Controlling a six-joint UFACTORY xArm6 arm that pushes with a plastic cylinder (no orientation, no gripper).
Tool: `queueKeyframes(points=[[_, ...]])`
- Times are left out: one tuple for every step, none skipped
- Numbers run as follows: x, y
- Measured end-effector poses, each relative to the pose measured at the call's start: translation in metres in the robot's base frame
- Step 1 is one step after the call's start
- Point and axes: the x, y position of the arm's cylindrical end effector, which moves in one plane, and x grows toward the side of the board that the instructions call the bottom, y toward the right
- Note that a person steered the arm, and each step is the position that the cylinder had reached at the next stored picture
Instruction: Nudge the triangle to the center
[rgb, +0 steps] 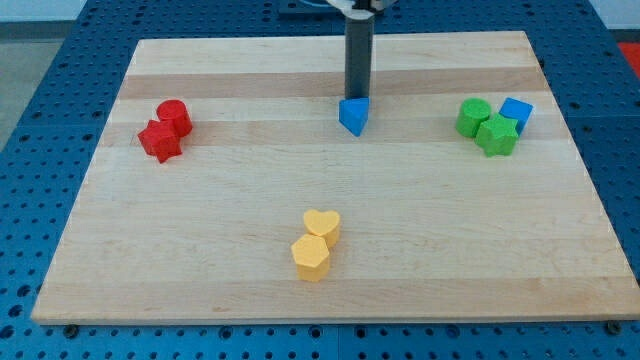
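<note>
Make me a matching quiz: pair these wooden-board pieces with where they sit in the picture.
Things:
1. blue triangle block
2. red cylinder block
3. yellow heart block
4. green cylinder block

Places:
A. view's left
B. view's right, beside a blue cube
C. bottom centre
D. top centre, right below my tip

Pairs: 1-D, 2-A, 3-C, 4-B
</note>
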Motion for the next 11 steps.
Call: queueKeyframes(points=[[-0.001, 0.017], [0.007, 0.017], [0.014, 0.016], [0.016, -0.001], [0.023, -0.022], [0.031, -0.038], [0.031, -0.046], [0.031, -0.046], [0.031, -0.045], [0.031, -0.045], [0.025, -0.041]])
